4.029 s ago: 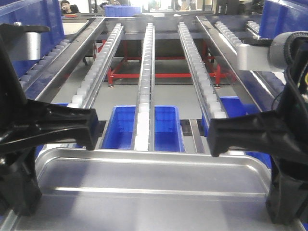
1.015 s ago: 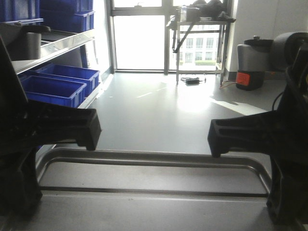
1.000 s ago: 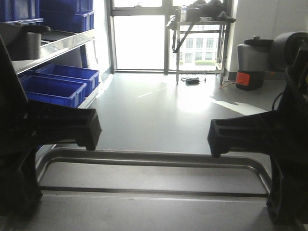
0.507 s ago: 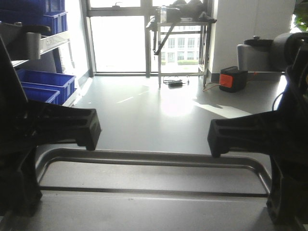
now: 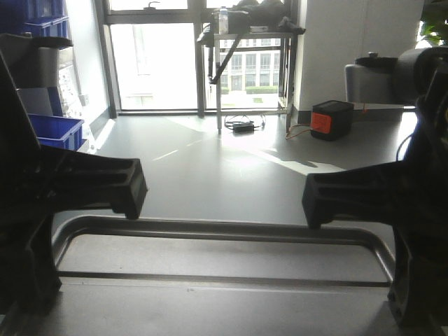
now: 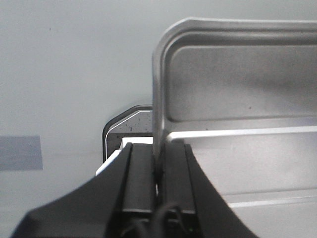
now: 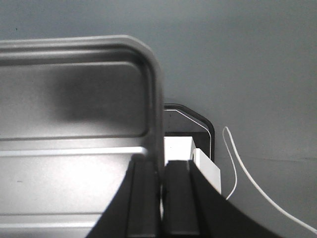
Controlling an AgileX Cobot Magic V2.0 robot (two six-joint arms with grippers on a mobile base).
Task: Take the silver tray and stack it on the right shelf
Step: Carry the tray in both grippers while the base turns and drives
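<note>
Silver tray (image 5: 210, 257) aloft, left tool (image 6: 157, 151) gripping one rim, right tool (image 7: 161, 167) the other

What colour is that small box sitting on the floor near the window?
The box is black with an orange front, clearest in the front-facing view.

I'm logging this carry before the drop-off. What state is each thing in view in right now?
silver tray: held in the air above the floor, roughly level, empty.
left gripper: shut on the tray's left rim.
right gripper: shut on the tray's right rim.
blue bin: resting at the left edge, contents hidden.
orange box: standing on the floor, untouched.
</note>
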